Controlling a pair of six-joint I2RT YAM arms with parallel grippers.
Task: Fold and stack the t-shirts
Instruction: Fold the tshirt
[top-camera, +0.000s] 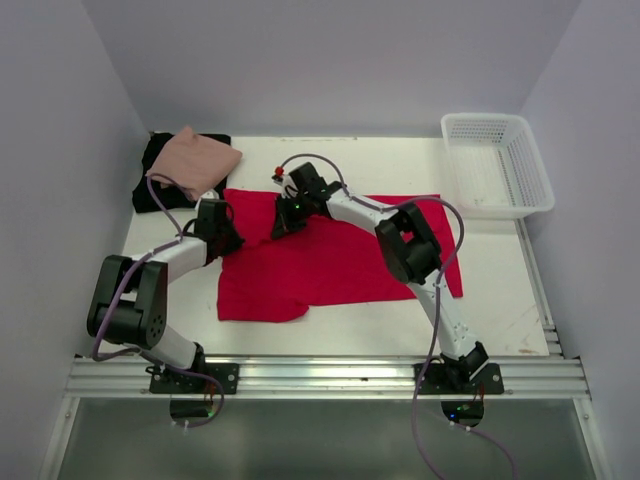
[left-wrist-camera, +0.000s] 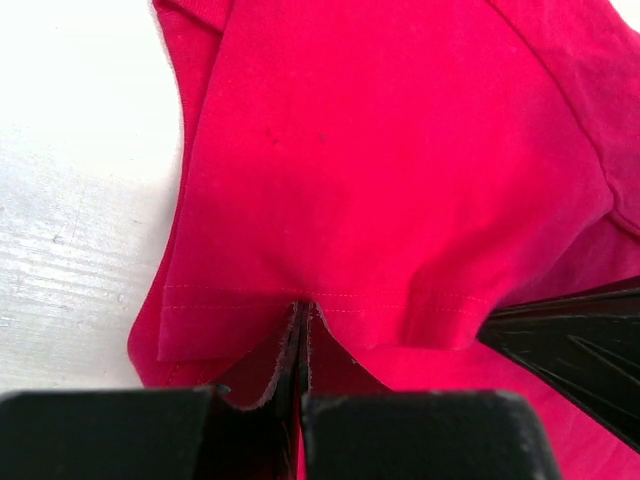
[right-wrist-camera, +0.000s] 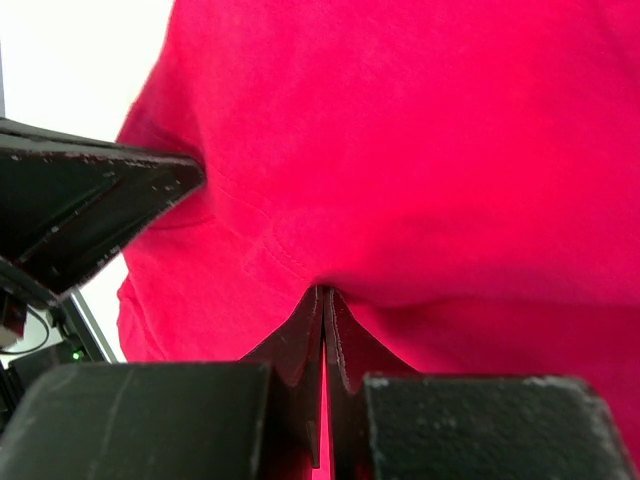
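A bright red t-shirt (top-camera: 330, 255) lies spread across the middle of the table. My left gripper (top-camera: 228, 240) is shut on its left hem (left-wrist-camera: 300, 300), the cloth pinched between the fingers. Just to the right, my right gripper (top-camera: 283, 228) is shut on a fold of the same red t-shirt (right-wrist-camera: 420, 150), its fingertips (right-wrist-camera: 323, 292) buried in cloth. In the back left corner a folded salmon-pink t-shirt (top-camera: 195, 160) rests on a black t-shirt (top-camera: 160, 185).
A white lattice basket (top-camera: 497, 165) stands at the back right corner. Bare white table (left-wrist-camera: 70, 200) shows left of the red cloth. The other arm's black finger (right-wrist-camera: 90, 205) shows at the left of the right wrist view.
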